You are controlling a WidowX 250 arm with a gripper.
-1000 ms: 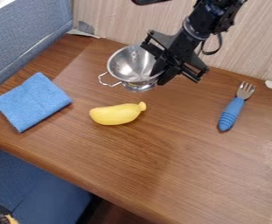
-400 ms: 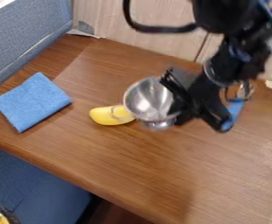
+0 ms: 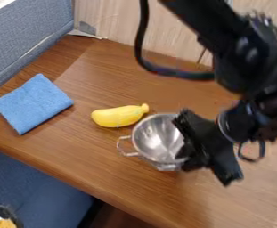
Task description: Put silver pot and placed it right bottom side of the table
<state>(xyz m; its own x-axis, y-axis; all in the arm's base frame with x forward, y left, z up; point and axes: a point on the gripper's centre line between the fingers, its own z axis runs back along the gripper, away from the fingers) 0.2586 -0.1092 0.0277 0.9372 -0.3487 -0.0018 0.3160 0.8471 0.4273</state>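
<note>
Gripping the pot [image 3: 158, 138] by its rim with the black gripper [image 3: 191, 151], just off the middle of the view toward five o'clock. Closed on the pot's side at about four o'clock, with part of the bowl behind the jaws. Open mouth turned up toward the camera, showing a shiny inside, with a wire handle [image 3: 127, 147] jutting out at the pot's eight o'clock side. Held over the table [image 3: 104, 173], well apart from the view's corner between four and five o'clock; hard to tell if touching the wood at the base.

Reaching in from one o'clock with the black arm [image 3: 247, 58], past a looping cable [image 3: 141, 40] at twelve, and bending down at three o'clock to meet the pot.

Just beside the pot, off its rim at about eleven o'clock, lying on its side, the yellow banana [image 3: 116, 116]. Set farther out at nine o'clock, well apart from the pot, with a folded blue cloth [image 3: 33, 104] flat on the wood. Bordered by a grey-blue panel [image 3: 24, 38] between ten and eleven o'clock, by a pale wall [image 3: 113, 22] near twelve, and by a blue seat [image 3: 39, 191] below the table's edge between seven and eight.Gripping the pot [image 3: 158, 138] by its rim with the black gripper [image 3: 191, 151], just off the middle of the view toward five o'clock. Clamped on the pot's side at about four o'clock, hiding part of the bowl behind the jaws. Turned mouth up toward the camera, showing a shiny inside, with a wire handle [image 3: 127, 147] jutting out at the pot's eight o'clock side. Held over the table [image 3: 104, 173], well apart from the view's corner between four and five o'clock; hard to tell if touching the wood at the base.

Reaching in from one o'clock with the black arm [image 3: 247, 58], past a looping cable [image 3: 141, 40] near twelve, and bending down at about four o'clock to meet the pot.

Laid out just beside the pot, off its rim at about ten o'clock, with a yellow banana [image 3: 116, 116] on the wood. Set farther out at nine o'clock, well apart from the pot, with a blue cloth [image 3: 33, 104] lying flat. Bordered by a grey-blue panel [image 3: 24, 38] between ten and eleven o'clock, by a pale wall [image 3: 113, 22] near twelve, and by a blue seat [image 3: 39, 191] below the table's edge between seven and eight.
</note>
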